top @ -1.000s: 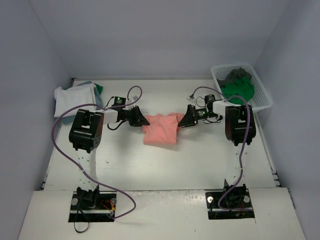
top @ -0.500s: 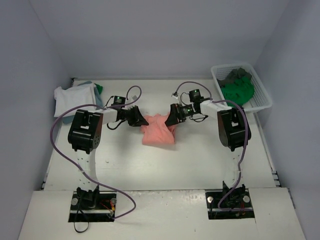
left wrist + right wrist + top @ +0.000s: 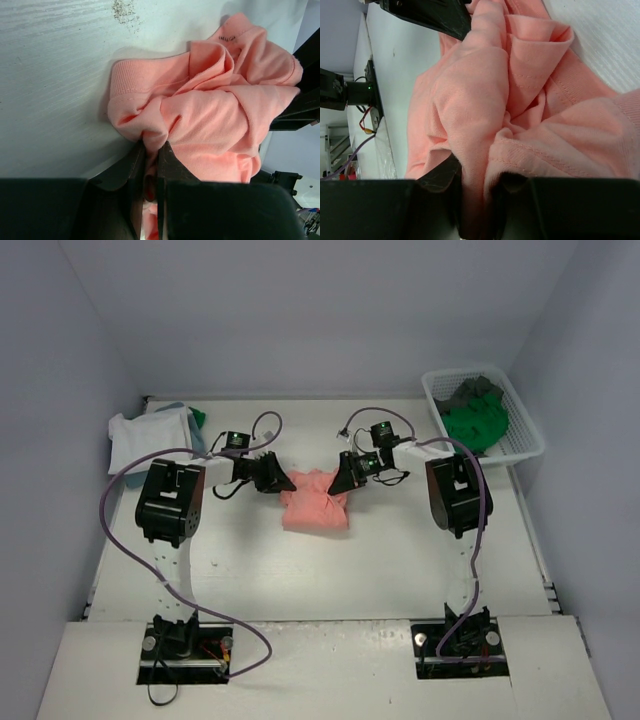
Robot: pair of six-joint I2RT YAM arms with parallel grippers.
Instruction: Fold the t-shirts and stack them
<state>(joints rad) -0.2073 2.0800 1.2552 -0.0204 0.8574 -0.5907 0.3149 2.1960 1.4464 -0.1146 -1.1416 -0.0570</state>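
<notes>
Since a second ago our right arm has swung inward toward the left one, and the right gripper [image 3: 341, 480], then spread wide, now has its fingers pressed onto a fold at the right edge of the pink shirt [image 3: 315, 508]. That shirt has bunched narrower between the two arms. Our left gripper [image 3: 283, 483] has not shifted and is still pinching the shirt's ribbed left edge, fingers nearly together on the cloth. The shirt lies at mid-table [image 3: 350, 560], crumpled into soft rolls and creases, its stitched hems showing in both wrist views. At the far right corner stands a white mesh basket [image 3: 527, 430] holding a green shirt [image 3: 478, 422] with a grey shirt [image 3: 478, 390] behind it. At the far left a stack [image 3: 145, 435] lies flat, white on top, with blue and green edges peeking out at its far side. Both sit well apart from the grippers. From above, each gripper's body hides its own fingertips.
</notes>
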